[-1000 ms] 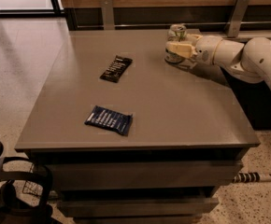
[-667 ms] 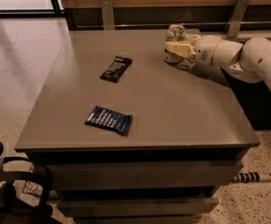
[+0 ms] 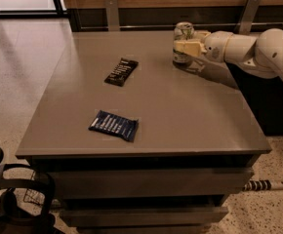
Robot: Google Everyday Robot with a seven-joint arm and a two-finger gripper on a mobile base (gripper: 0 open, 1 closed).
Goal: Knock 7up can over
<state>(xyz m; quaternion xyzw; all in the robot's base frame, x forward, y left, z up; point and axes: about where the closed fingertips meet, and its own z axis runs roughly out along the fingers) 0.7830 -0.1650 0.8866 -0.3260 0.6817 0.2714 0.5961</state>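
Note:
The 7up can (image 3: 183,31) stands upright at the far right of the grey table (image 3: 180,111). It is pale silver with green print and a silver top rim. My gripper (image 3: 185,43) reaches in from the right on a white arm (image 3: 258,50) and is right at the can. Its cream-coloured end crosses the can's middle, so only the top and the base of the can show. The can looks to be touched by the gripper.
A black snack wrapper (image 3: 121,71) lies flat at the table's far middle. A blue snack wrapper (image 3: 114,125) lies flat nearer the front left. A wooden wall with metal brackets (image 3: 111,11) runs behind the table. Drawers are below the tabletop.

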